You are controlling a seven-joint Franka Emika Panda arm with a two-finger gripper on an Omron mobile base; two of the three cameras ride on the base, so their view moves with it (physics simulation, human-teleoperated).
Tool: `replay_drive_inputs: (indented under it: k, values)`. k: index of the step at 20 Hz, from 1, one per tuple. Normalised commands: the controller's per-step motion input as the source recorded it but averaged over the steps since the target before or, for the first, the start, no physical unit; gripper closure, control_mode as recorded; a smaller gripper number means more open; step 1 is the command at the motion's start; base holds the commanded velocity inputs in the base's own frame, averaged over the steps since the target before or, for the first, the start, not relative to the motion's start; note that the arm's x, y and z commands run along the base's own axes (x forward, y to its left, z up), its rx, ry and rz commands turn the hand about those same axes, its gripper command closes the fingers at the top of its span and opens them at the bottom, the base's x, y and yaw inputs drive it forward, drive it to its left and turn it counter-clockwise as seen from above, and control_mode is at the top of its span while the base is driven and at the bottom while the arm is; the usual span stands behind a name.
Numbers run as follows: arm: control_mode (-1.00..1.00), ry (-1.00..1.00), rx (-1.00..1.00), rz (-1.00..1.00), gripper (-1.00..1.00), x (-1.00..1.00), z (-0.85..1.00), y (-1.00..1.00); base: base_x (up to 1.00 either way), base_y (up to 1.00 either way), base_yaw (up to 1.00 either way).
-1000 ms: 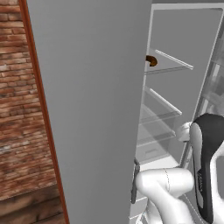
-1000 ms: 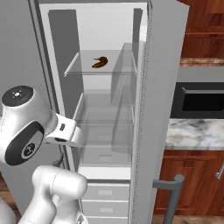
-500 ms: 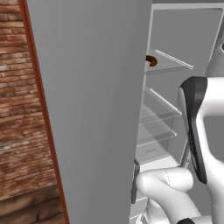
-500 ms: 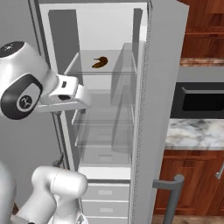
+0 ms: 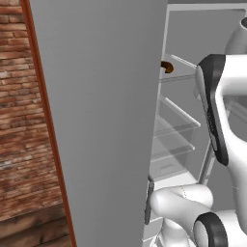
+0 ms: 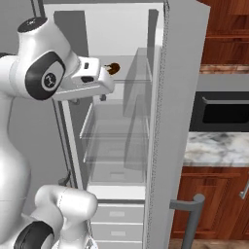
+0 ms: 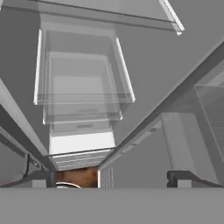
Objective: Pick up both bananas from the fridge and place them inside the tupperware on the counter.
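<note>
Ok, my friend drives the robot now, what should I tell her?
Gripper: open, holding nothing, raised in front of the open fridge, beside its upper shelf.
Bananas: a dark brown curved piece of banana shows on the upper glass shelf; I can't tell if both are there.
Counter: to the right of the fridge, under the microwave.
Done: fridge opened.
Left: grab each banana and carry it to the tupperware.

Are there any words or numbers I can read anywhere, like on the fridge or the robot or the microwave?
None that can be read.
The fridge door is plain grey, no writing.
The microwave front is plain black, no label.
The robot arm's round dark joint cap carries a small pale mark, too small and blurred to read.
</note>
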Motion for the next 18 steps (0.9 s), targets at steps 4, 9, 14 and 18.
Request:
replay_drive_inputs:
  k: [4, 9, 14, 18]
  values:
    - [-1.00, -0.25, -0.02, 0.00, -1.00, 0.41, 0.28, 0.02, 0.00, 0.00, 0.00]
    - [-1.00, -0.29, 0.01, 0.00, -1.00, 0.47, 0.18, 0.00, 0.00, 0.00, 0.00]
    - [-1.00, -0.11, 0.10, 0.00, -1.00, 0.55, 0.18, 0.00, 0.00, 0.00, 0.00]
    - [-1.00, 0.00, 0.08, 0.00, -1.00, 0.42, 0.19, 0.10, 0.00, 0.00, 0.00]
